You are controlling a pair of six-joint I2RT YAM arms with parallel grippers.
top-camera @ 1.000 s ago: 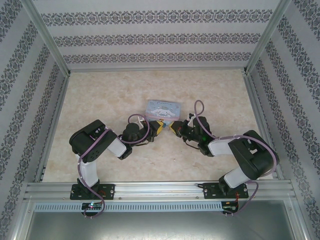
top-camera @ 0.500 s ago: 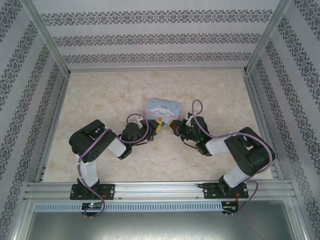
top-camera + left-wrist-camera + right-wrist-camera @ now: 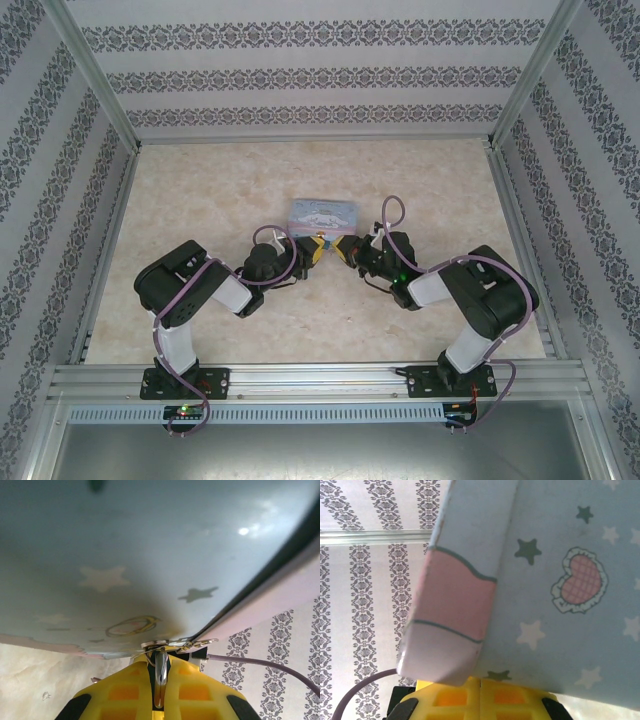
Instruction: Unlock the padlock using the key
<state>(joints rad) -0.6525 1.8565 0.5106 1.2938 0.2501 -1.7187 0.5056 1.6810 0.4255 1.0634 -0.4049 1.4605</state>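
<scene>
Padlock (image 3: 161, 679) sits pinched in left pincer (image 3: 160, 661) beside the tin (image 3: 150, 555).

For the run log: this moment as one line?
left gripper: shut on metal piece | right gripper: shut | both at tin

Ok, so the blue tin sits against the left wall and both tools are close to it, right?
Not against the left wall: the top external view shows the blue tin in the middle of the table. The left tool and right tool are indeed close to it.
</scene>
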